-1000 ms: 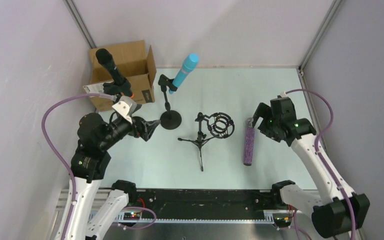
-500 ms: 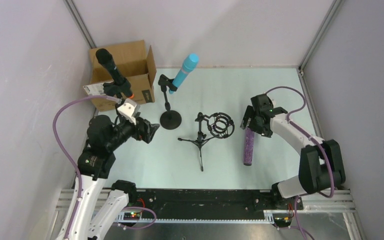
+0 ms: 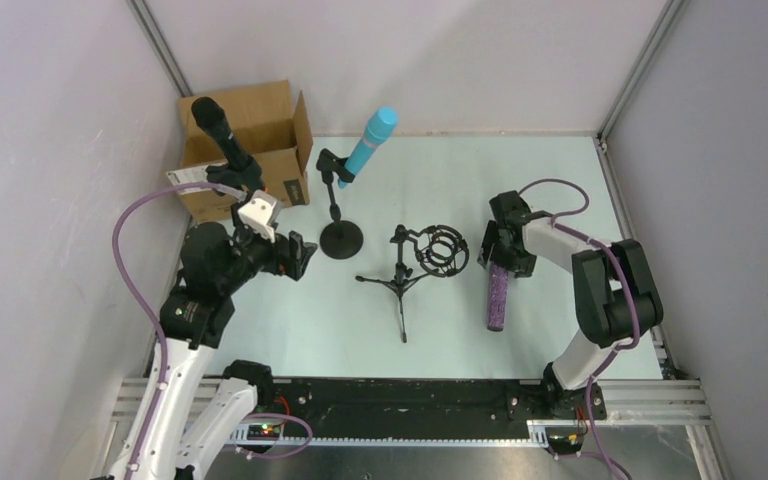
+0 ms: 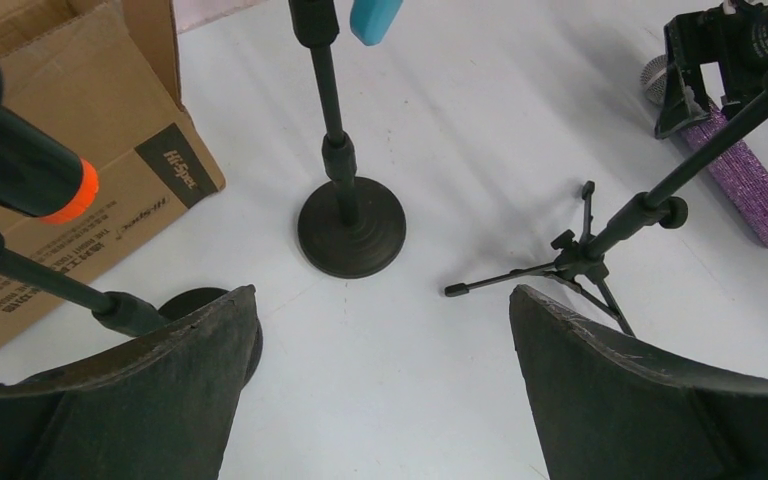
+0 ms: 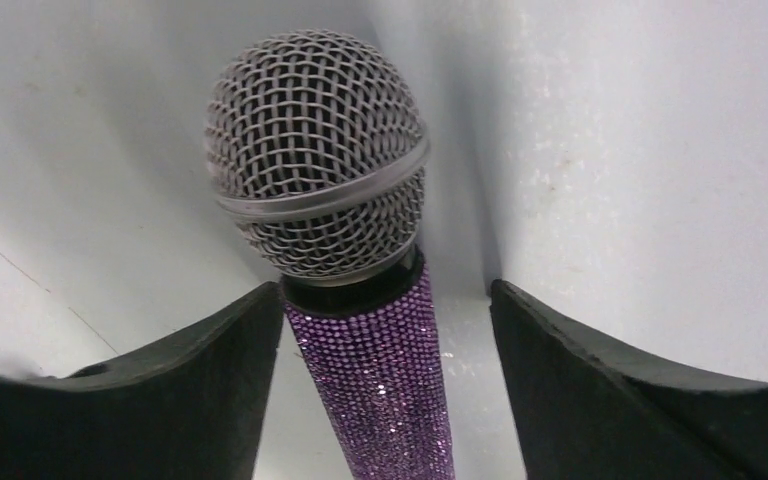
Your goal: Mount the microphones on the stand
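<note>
The glittery purple microphone (image 3: 497, 295) lies on the table, silver mesh head (image 5: 315, 170) pointing away from the arms. My right gripper (image 3: 501, 252) is open and low over its neck (image 5: 385, 290). One finger sits close against the purple body (image 5: 380, 390); the other stands apart. The tripod stand with an empty shock mount (image 3: 438, 250) stands just left of it. The turquoise microphone (image 3: 372, 143) is clipped in the round-base stand (image 3: 341, 238). The black microphone with the orange end (image 3: 222, 135) sits in another stand by the box. My left gripper (image 3: 300, 258) is open and empty.
An open cardboard box (image 3: 250, 125) stands at the back left, behind the black microphone's stand. In the left wrist view the round base (image 4: 350, 225) and the tripod legs (image 4: 585, 255) lie ahead of my left fingers. Walls close in the table on three sides.
My right gripper has come down from above the purple microphone onto its head end. My left gripper has drawn back a little. The microphones have not moved.
</note>
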